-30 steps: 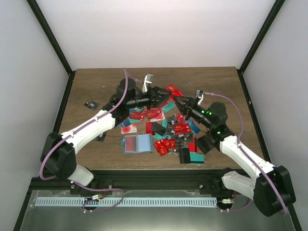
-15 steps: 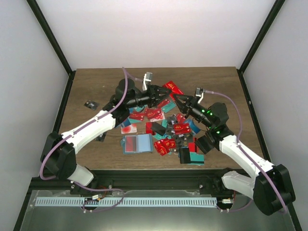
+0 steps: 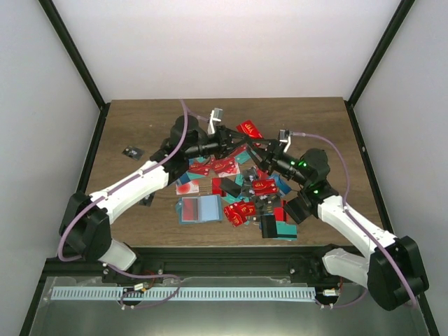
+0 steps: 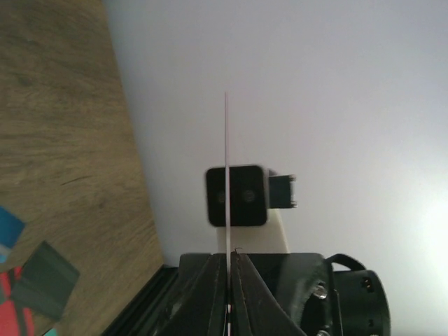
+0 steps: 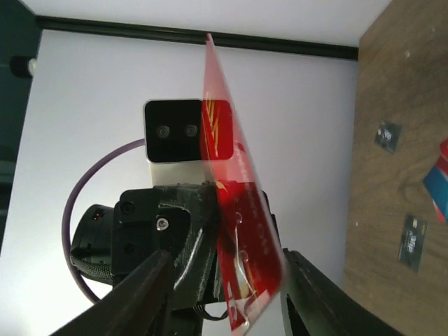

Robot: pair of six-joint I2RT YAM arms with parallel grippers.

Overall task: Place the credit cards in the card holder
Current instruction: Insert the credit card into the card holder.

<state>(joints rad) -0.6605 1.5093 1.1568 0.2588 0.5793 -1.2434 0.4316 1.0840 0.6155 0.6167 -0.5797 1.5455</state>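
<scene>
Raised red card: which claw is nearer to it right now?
Left. The left claw is shut on the card, pinching its lower edge. The right claw faces it, open, with its jaws standing apart on either side of the card and apparently not pressing on it.

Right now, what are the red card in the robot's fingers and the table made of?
The red card looks like thin glossy plastic: shiny glints on its face, a hairline seen edge-on. The table looks like matte brown wood with grain lines, though it may be a printed wood-look top.
</scene>
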